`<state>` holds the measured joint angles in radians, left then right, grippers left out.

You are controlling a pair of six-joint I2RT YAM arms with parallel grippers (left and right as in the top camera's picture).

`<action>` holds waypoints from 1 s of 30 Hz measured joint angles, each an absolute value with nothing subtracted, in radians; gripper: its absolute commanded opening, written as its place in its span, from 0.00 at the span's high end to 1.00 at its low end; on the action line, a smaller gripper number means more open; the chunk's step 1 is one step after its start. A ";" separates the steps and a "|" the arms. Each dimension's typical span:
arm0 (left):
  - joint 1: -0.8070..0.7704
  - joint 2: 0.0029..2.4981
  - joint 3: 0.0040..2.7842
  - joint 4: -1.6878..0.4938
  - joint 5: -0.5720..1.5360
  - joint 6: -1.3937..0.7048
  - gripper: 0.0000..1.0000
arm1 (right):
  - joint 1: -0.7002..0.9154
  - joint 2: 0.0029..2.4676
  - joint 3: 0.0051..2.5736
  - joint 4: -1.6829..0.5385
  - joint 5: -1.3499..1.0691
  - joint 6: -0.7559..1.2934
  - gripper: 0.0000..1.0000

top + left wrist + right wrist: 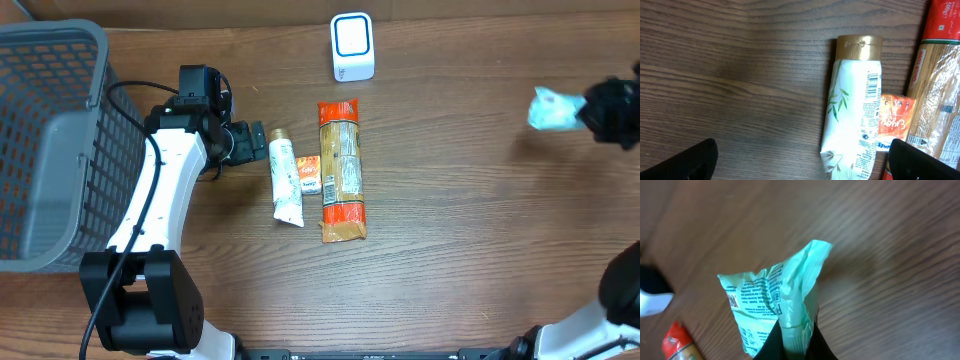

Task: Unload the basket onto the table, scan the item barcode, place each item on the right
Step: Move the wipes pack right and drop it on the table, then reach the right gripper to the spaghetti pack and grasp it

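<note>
My right gripper (592,112) is at the far right of the table, shut on a crumpled pale green packet (553,110) with printed text facing the wrist camera (772,297). The packet's lower edge is pinched between the two black fingers (767,347). The white scanner with a blue square face (352,45) stands at the back centre, well left of the packet. My left gripper (258,143) is open just left of a white tube's gold cap (858,47), and its barcode (871,87) shows along the tube.
A white tube (285,178), a small orange sachet (308,175) and a long orange pasta packet (342,172) lie side by side mid-table. A grey basket (50,140) fills the left edge. The left arm's cable runs beside the basket.
</note>
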<state>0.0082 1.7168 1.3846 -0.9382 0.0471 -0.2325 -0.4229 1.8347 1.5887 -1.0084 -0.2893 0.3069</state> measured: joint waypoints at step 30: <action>0.008 1.717 1.385 -0.939 0.047 -0.233 0.00 | -0.387 1.991 1.921 -1.217 -0.596 0.157 0.04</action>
